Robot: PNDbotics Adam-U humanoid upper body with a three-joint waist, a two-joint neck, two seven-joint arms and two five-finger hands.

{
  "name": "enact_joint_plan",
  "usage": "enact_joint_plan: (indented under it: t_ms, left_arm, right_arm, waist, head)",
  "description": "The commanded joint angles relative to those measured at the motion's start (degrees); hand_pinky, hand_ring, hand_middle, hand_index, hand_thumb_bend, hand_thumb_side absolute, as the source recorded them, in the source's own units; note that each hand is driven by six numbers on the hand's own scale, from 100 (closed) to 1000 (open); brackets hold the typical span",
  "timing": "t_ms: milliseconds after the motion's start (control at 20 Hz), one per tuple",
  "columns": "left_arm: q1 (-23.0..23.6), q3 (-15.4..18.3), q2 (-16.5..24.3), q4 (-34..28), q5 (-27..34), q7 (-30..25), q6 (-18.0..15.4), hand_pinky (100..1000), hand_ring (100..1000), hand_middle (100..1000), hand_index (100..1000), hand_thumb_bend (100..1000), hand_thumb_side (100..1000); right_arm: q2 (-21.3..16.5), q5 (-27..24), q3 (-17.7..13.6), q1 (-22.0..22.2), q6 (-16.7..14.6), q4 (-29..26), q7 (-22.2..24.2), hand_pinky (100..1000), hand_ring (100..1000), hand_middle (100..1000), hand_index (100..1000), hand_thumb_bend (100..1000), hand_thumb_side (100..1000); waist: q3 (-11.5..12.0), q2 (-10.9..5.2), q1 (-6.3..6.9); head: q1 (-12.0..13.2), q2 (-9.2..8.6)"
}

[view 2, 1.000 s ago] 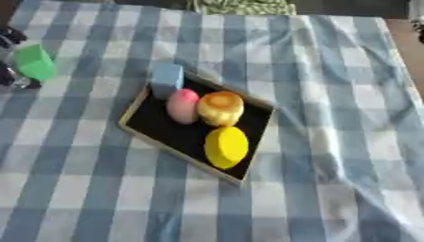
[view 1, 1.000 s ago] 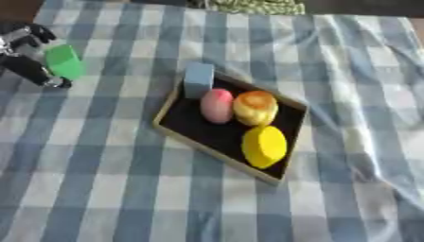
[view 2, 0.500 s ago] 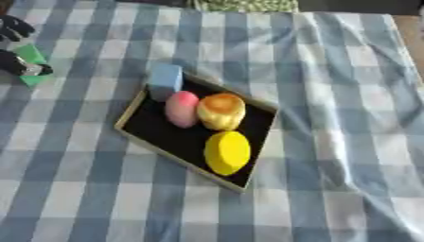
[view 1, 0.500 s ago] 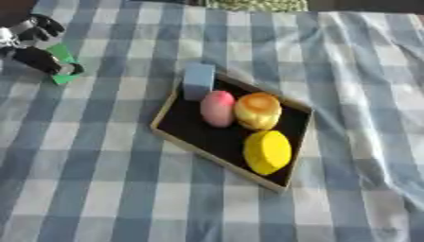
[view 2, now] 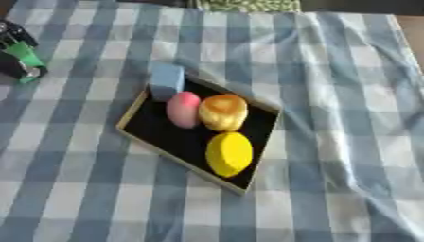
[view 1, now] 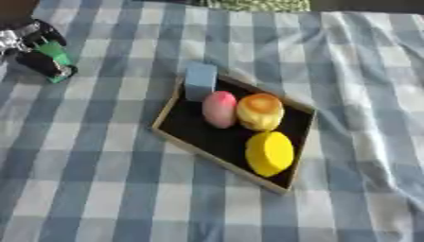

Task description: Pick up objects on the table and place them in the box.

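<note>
In my left eye view, my left robot hand (view 1: 33, 47) sits at the upper left of the desk (view 1: 99, 189), which is covered by a blue and white checked cloth. My fingers are curled round a small green object (view 1: 55, 52), with its green face showing between my dark fingers and its lower end close to the cloth; I cannot tell whether it touches the cloth. The box (view 1: 178, 137), a shallow tray with a black floor and a pale wooden rim, lies askew near the middle of the desk, well apart from my hand. Inside it, a pink oval thing (view 1: 219, 109) lies beside an orange round thing (view 1: 260, 111), the two touching or nearly so. A yellow short cylinder (view 1: 269, 153) lies nearer me, toward the near corner of the box. A pale blue block (view 1: 200, 81) stands at the far corner of the box; whether it rests inside the rim or on it I cannot tell. The cloth is rumpled into folds along the right side.

In my right eye view, the same layout sits a little further left. My left robot hand (view 2: 15, 56) is cut off by the left edge, and the green object (view 2: 25, 53) shows as a slanted strip between my fingers. The box (view 2: 141, 137) holds the same three things, with the blue block at its far corner. My right robot hand shows in neither view.
</note>
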Motion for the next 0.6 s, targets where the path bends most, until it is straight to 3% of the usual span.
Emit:
enact_joint_plan:
  t_ms: [50,150,350,600]
  left_arm:
    - [-1.5,0.5,1.0,-0.7,0.6,0.3,0.6,843,722,611,657,267,114]
    - [-1.5,0.4,1.0,-1.0,1.2,0.3,0.6,838,712,600,628,231,100]
    - [-1.7,-0.2,1.3,-2.6,1.7,0.3,0.2,835,709,600,622,242,100]
    - [-2.1,-2.7,1.8,-9.4,2.2,-1.6,-2.1,835,711,602,625,242,100]
  right_arm:
    - [-1.1,-0.4,-0.7,-0.5,-0.2,-0.2,-0.1,798,811,626,737,100,266]
    - [-1.1,-0.4,-0.7,-0.4,-0.3,-0.2,-0.1,798,811,626,737,100,267]
    - [-1.1,-0.5,-0.7,-0.3,-0.4,0.1,0.0,798,811,626,737,100,265]
    - [-1.1,-0.5,-0.7,0.1,-0.5,0.4,0.1,799,811,627,738,100,259]
  waist:
    - [0.1,-0.84,0.08]
    - [0.1,-0.96,0.05]
    - [0.1,-1.49,0.03]
    - [0.3,-2.76,0.15]
  head:
    - [0.0,-0.25]
    - [0.0,-0.08]
    - [-0.2,0.36]
    - [-0.9,1.43]
